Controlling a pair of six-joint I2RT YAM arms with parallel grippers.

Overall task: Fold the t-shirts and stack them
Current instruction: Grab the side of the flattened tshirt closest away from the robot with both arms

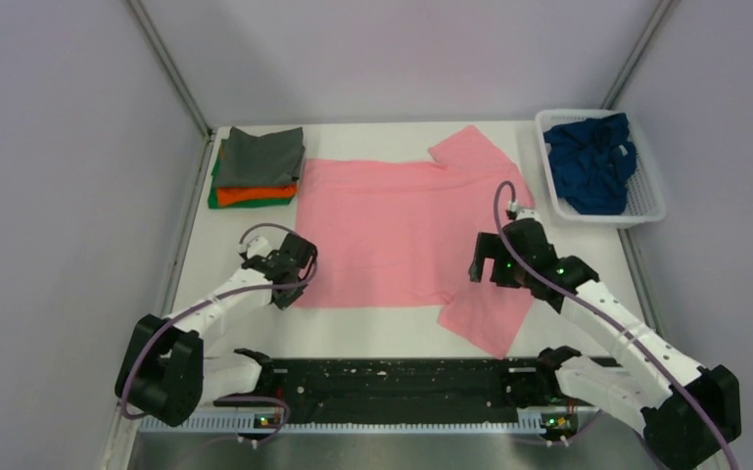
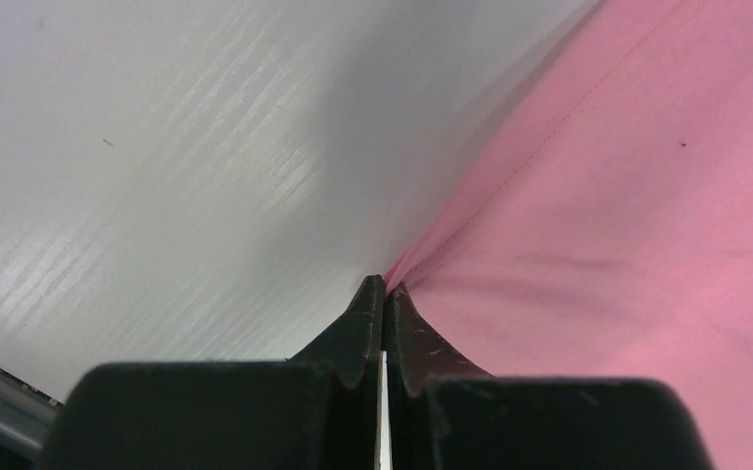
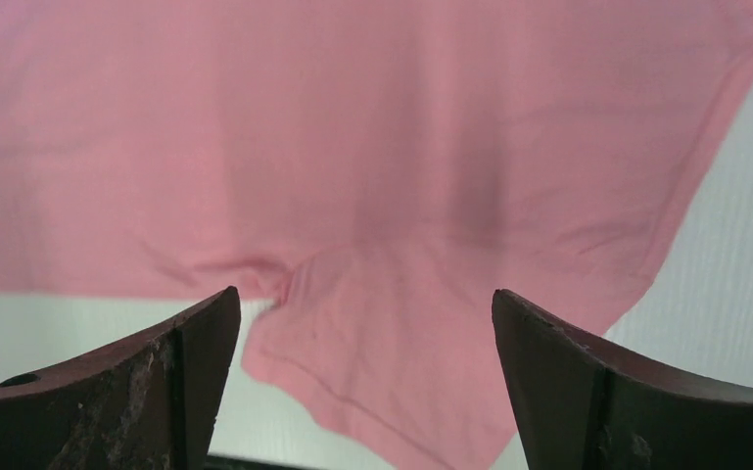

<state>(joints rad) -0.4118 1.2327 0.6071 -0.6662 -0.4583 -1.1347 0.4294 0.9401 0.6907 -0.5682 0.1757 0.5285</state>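
Pink short-sleeved cloth t-shirt (image 1: 392,230) lies spread flat across the middle of the white tabletop (image 1: 372,338). Its long axis runs from the left edge toward the right edge, hem to the left and sleeves to the right. The near-left hem corner sits right in the left gripper (image 2: 384,289), whose jaws are pinched together on the fabric edge, with small creases fanning out from the bite. The near sleeve (image 1: 485,318) splays toward the near edge on the right side. The right gripper (image 3: 362,299) hovers over it with its jaws spread wide and nothing between them, and the sleeve's armpit fold is just below and slightly to one side. The coming fold probably turns on this: each arm is nearest its own end of the near long side, so that edge can be lifted toward the far edge.

A folded dark grey shirt (image 1: 266,155) tops an orange shirt (image 1: 255,194) and a green shirt (image 1: 217,199) at the far-left corner, just beside the pink hem. A crumpled navy blue shirt (image 1: 592,162) fills the white plastic lattice basket (image 1: 646,217) at the far-right corner.

No brand, label or writing can be read anywhere.
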